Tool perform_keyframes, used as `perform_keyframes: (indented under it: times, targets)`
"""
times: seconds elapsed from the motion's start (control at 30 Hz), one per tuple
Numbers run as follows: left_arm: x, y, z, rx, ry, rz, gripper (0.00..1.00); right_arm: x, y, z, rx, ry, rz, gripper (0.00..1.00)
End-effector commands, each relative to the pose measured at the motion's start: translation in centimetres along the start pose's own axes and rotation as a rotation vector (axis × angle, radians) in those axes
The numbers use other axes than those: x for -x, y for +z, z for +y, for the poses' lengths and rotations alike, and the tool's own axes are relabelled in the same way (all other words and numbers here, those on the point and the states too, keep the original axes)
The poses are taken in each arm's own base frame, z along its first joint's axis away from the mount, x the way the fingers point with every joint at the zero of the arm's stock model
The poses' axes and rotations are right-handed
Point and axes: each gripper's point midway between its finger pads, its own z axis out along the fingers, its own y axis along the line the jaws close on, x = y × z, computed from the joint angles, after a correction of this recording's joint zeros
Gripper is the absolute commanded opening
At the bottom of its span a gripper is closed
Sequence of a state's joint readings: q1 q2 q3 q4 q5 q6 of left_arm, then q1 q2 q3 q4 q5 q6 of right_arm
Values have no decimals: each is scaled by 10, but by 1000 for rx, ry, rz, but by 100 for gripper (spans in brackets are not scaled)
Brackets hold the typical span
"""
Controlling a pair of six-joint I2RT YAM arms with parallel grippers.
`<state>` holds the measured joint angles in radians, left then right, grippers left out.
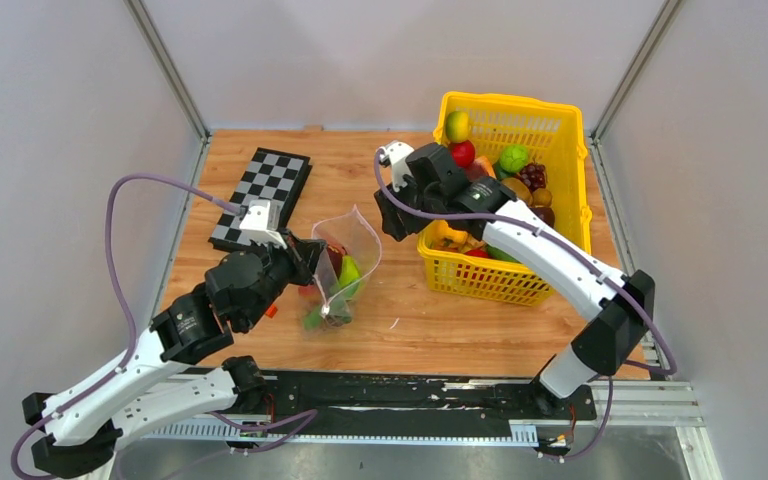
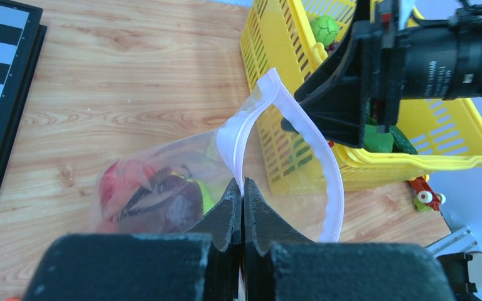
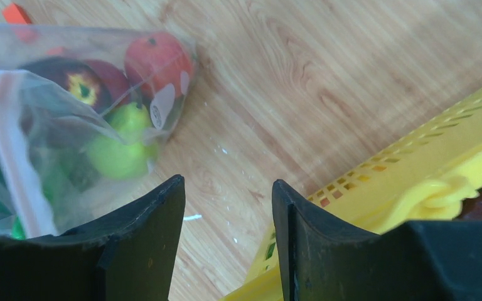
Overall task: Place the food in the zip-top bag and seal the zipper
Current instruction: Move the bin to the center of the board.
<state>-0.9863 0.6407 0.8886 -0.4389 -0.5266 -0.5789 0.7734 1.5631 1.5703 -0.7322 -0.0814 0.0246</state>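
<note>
**Left gripper clamped on bag rim; right gripper open and empty**

Left gripper is closed on the zipper, holding the bag upright on the table with its mouth gaping. Food is visible inside: a red apple, a dark purple fruit and a green pear. Right gripper hangs between bag and basket, jaws apart, nothing between them. More fruit lies in the basket.
</note>
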Motion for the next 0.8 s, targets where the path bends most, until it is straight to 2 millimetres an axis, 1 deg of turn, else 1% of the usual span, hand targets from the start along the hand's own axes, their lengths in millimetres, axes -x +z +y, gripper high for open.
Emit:
perform_keyframes:
  times: [0.0,0.17,0.27,0.33,0.43,0.5,0.57,0.77]
  targets:
    - [11,2,-8,-16,-35,-39,0,-19,-3,-6,-33,-28,132,55]
    - [12,2,-7,-14,-37,-42,0,-50,-18,-43,-211,-123,270,62]
    - [10,4,-9,-20,-34,-35,0,-70,-28,-59,-281,-148,324,65]
    - [8,7,-11,-22,-30,-26,0,-80,-30,-66,-286,-140,344,66]
    - [6,10,-16,-37,-30,-15,0,-86,-34,-73,-287,-122,355,66]
    - [4,11,-18,-44,-25,-5,0,-85,-38,-78,-306,-115,349,65]
    - [3,11,-19,-45,-25,-1,0,-77,-41,-75,-292,-104,315,65]
    - [3,14,-22,-52,-23,3,0,-35,-58,-40,-114,-103,86,65]
